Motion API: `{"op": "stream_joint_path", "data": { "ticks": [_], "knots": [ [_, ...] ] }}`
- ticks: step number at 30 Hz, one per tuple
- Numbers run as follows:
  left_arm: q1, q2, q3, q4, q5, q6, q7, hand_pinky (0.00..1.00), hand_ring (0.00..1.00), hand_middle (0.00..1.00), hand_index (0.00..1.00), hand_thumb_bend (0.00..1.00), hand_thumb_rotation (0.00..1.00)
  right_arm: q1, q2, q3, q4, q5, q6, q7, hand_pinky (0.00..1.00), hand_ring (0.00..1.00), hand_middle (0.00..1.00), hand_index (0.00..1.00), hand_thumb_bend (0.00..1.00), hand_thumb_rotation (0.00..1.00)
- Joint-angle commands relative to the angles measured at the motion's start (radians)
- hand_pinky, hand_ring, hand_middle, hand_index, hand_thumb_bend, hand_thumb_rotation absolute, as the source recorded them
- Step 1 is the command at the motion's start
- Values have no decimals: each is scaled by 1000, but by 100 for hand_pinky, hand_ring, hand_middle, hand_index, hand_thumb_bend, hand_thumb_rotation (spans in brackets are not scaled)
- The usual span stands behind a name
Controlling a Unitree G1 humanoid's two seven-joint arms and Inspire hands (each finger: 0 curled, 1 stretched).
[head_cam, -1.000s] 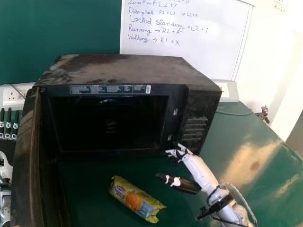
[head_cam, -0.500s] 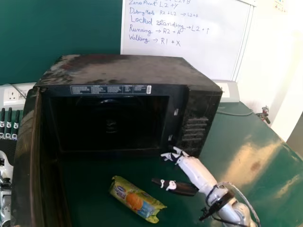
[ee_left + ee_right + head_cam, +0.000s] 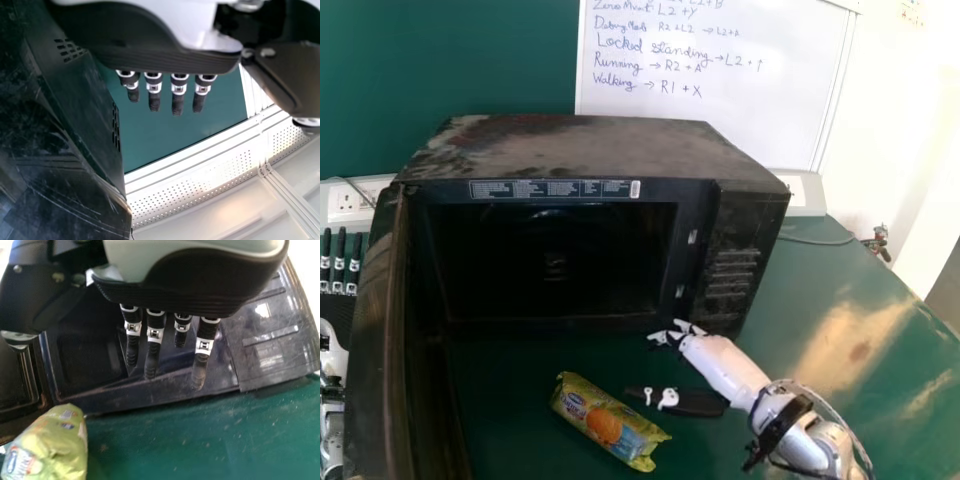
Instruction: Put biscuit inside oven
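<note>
One biscuit packet (image 3: pixel 608 425) on the table (image 3: pixel 910 420), before one open oven (image 3: pixel 580 145).
Left hand (image 3: pixel 330 365) at the edge, fingers straight; oven's label strip (image 3: pixel 552 190), printed; one handwritten whiteboard (image 3: pixel 760 120); right hand (image 3: pixel 718 368) open, near the packet.

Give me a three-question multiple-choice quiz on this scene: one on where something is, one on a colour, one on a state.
1. Where is the biscuit packet?
A) Inside the oven
B) On top of the oven
C) On the table, in front of the oven

2. What is the packet's main colour?
A) Yellow-green
B) Purple
C) Black

3. How does the oven door stand?
A) Shut
B) Open

Key:
1 C: the packet lies on the green tabletop before the oven's opening.
2 A: its wrapper is mostly yellow-green.
3 B: the door is swung out at the left, showing the dark cavity.
</note>
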Motion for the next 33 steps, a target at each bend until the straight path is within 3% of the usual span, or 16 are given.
{"op": "stream_joint_path", "data": {
  "ticks": [1,17,33],
  "knots": [
    [43,-37,-4,43,4,11,-9,0,0,100,100,48,100,5,-10,9,-23,0,4,16,59,69,75,83,100,76],
    [40,-33,-2,53,3,12,-11,0,0,100,100,48,100,-14,-29,56,-150,-57,132,197,61,71,78,86,100,75],
    [44,-45,-3,30,4,16,9,0,0,100,100,48,100,-7,-34,84,-216,-70,138,236,60,74,79,87,100,54]
  ]
}}
